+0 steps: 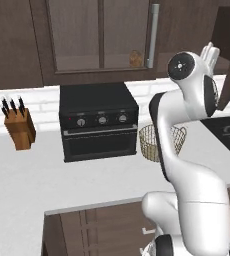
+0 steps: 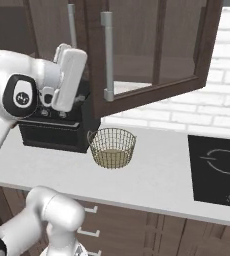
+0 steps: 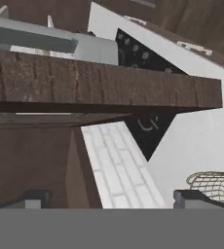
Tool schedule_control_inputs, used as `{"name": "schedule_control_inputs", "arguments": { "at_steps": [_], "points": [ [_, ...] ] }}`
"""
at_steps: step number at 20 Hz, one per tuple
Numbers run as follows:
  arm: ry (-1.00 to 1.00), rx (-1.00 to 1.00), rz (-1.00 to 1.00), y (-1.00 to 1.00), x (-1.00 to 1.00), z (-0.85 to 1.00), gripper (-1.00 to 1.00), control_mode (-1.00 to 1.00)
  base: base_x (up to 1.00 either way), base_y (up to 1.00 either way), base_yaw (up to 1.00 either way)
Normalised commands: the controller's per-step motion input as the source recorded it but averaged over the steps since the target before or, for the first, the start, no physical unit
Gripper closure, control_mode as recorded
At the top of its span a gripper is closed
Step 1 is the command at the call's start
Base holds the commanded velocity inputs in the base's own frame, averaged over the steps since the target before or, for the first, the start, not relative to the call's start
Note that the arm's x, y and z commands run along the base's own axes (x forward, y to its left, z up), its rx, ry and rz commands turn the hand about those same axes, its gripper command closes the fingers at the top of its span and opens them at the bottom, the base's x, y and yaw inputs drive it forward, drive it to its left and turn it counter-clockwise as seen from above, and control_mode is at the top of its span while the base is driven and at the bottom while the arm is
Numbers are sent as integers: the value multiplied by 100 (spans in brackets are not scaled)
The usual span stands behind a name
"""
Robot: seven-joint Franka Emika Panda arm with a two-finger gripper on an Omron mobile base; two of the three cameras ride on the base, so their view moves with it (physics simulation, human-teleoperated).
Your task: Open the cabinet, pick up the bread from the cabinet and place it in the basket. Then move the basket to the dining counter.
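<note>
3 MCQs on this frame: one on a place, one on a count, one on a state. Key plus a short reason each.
1. Where does the round tan open-weave basket stand?
A. on the white worktop right of the black oven
B. inside the cabinet
C. on the hob

2. How many knobs on the oven front?
A. one
B. three
C. five

3. The dark brown glass-panelled cabinet door is:
A. shut
B. swung open
C. missing

Key: 1 A, basket sits on the worktop beside the oven. 2 B, three knobs in a row. 3 B, door stands out over the counter.
</note>
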Motion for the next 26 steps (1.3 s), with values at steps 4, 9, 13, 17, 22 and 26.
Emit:
{"name": "schedule_control_inputs", "arguments": {
  "at_steps": [4, 9, 13, 17, 22, 26],
  "points": [
    [-20, 19, -30, -36, 35, -11, -100, -100, 0, 0, 0],
    [-24, 17, -26, -17, 39, -39, -100, -100, 0, 0, 0],
    [-27, 17, -18, -74, -30, -6, -100, -100, 0, 0, 0],
    [-22, 12, -20, -97, -34, -7, -100, -100, 0, 0, 0],
    [-17, 13, -21, -100, -2, -8, -100, -100, 0, 0, 0],
    [-6, 16, -9, -69, 1, 0, -100, -100, 0, 0, 0]
  ]
}}
